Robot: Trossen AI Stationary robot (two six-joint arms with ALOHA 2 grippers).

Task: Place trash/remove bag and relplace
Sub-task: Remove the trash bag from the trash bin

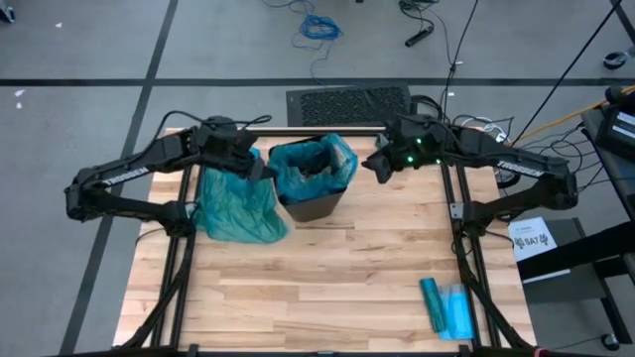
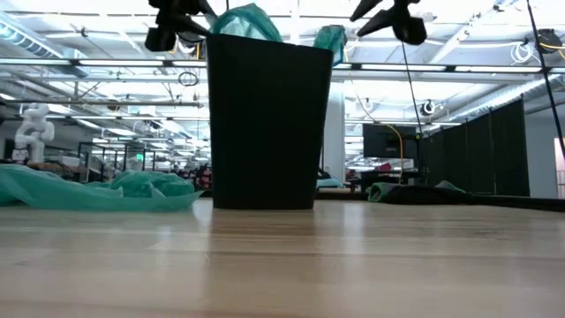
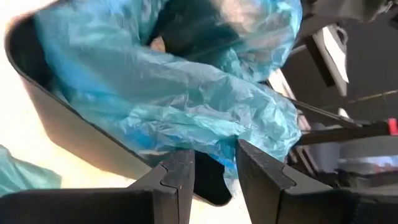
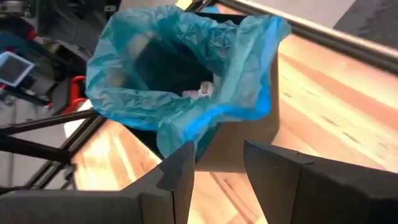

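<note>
Both grippers hang above the far part of the table, one on each side of the black bin (image 1: 316,203). Left gripper (image 1: 260,167) sits just beside the bin's left rim, its two fingers (image 3: 177,180) parted by a narrow gap and empty, with the teal liner bag (image 1: 313,164) bulging over the rim directly ahead of them. Right gripper (image 1: 377,167) hovers just off the bin's right rim, its jaws also standing open with nothing between them, looking down into the bag's mouth.

The coming move seems to turn on the liner's edge. It is draped unevenly over the rim, folded well down on the side toward the right arm and puffed up on the left. The left gripper is the nearer one: the film lies almost at its fingertips, while the right one stands a little apart.

One bin stands near the middle of the far edge. A pale scrap of trash (image 4: 202,91) shows inside the liner; more cannot be counted. A second teal bag (image 1: 238,206) lies crumpled on the table just left of the bin. One flat blue-teal packet (image 1: 446,307) rests near the near right corner, well apart from both arms.
</note>
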